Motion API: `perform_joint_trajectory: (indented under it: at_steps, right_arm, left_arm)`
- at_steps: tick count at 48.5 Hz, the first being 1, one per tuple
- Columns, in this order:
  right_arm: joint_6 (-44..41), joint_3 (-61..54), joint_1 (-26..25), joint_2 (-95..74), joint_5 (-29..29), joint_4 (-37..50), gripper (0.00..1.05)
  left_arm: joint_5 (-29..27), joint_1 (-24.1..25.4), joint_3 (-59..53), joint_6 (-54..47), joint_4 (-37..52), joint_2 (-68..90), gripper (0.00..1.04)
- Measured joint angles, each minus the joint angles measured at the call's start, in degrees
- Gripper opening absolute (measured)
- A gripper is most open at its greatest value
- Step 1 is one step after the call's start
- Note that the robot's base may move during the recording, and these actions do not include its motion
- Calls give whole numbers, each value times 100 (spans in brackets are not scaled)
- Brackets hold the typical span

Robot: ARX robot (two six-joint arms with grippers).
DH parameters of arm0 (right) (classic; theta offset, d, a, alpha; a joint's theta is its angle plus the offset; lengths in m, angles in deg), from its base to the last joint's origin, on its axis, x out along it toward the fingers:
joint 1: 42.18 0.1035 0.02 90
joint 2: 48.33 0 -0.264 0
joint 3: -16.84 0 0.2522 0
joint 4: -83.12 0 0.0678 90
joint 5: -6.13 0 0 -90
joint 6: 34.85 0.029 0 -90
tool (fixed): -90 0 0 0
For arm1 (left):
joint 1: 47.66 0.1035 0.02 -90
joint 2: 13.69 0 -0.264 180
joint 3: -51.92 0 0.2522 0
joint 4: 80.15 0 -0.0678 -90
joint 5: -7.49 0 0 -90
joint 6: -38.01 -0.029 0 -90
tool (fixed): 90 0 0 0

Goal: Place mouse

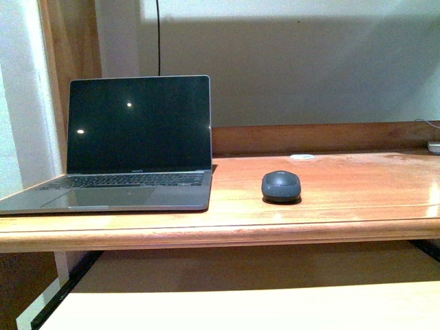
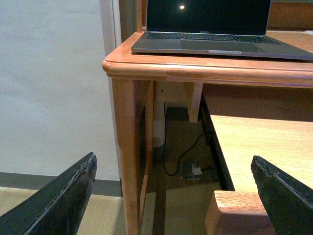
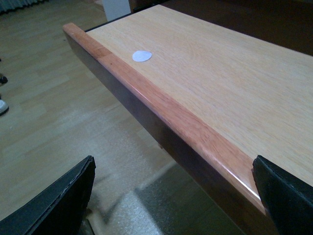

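Mouse (image 1: 281, 185) is seen lying flat on the wooden desk (image 1: 357, 199), right of the open laptop (image 1: 137, 137) and well clear of its side edge, with bare desktop further right. The left gripper (image 2: 172, 160) is held spread wide and empty, below the laptop's desk corner. The right gripper (image 3: 172, 161) is likewise spread wide with nothing gripped, over the front lip of the pull-out shelf (image 3: 220, 88), lower than the laptop.

Dim warm light; mouse (image 1: 281, 186) casts soft shadow, laptop screen (image 1: 137, 124) shows glints.
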Motion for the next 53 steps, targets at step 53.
perform_joint_trajectory:
  at_steps: [53]
  right_arm:
    - [1384,918,-74,-144,-173,396,97]
  left_arm:
    - [0,0,0,0,0,0,97]
